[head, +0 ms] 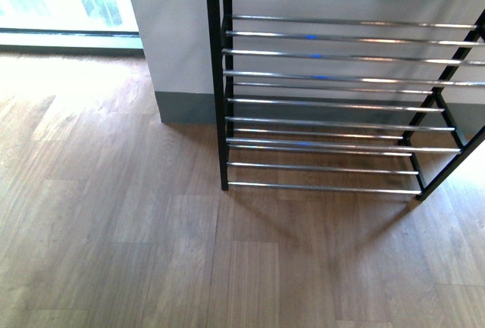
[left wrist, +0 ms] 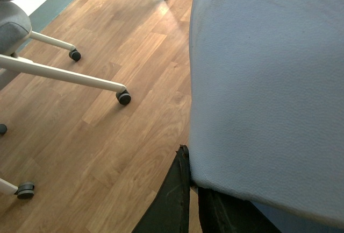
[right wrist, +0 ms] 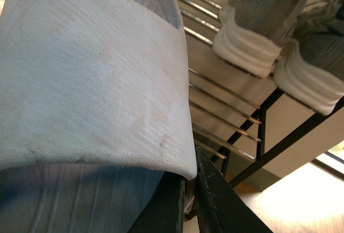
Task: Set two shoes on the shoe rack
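Your left gripper (left wrist: 191,190) is pinched onto a pale blue rubber slide (left wrist: 269,82) at the edge of its strap, with a black finger (left wrist: 172,206) on the near side of that edge. That arm holds the slide above the brown wood-plank floor (left wrist: 118,136), and the white legs and dark casters of an office chair (left wrist: 70,74) stand off to one side.

Your right gripper (right wrist: 189,195) is clamped the same way on a second pale rubber slide (right wrist: 91,77). This one is held close to the black-framed shoe rack with chrome rods (right wrist: 290,140). That wrist camera looks up at a pair of grey knit sneakers with white soles (right wrist: 263,23) resting side by side on the rods.

Neither arm shows in the front view, where the rack stands on the floor against a pale wall (head: 174,40).
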`<state>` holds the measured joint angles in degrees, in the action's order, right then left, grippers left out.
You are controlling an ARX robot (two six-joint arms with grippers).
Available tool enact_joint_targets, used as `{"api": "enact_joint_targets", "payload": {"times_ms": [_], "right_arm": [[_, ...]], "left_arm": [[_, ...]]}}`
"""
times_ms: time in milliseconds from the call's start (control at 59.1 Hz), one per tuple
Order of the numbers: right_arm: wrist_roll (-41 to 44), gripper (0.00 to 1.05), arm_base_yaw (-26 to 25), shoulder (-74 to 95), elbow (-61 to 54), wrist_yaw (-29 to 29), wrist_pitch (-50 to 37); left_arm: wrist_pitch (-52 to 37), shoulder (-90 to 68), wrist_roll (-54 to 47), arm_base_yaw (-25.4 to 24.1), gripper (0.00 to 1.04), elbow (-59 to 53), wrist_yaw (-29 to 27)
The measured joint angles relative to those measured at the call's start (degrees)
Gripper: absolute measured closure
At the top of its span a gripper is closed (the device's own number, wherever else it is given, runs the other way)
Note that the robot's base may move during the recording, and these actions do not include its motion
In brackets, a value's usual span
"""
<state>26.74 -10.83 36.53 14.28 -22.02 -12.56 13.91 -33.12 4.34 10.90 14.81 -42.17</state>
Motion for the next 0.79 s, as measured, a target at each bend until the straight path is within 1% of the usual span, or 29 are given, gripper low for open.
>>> {"api": "enact_joint_targets", "payload": {"times_ms": [795], "right_arm": [[0.0,1.03,0.0,-0.07,0.13,-0.07,-0.02]], "left_arm": [[0.0,0.07,0.0,0.0,1.03,0.02,-0.04]]}}
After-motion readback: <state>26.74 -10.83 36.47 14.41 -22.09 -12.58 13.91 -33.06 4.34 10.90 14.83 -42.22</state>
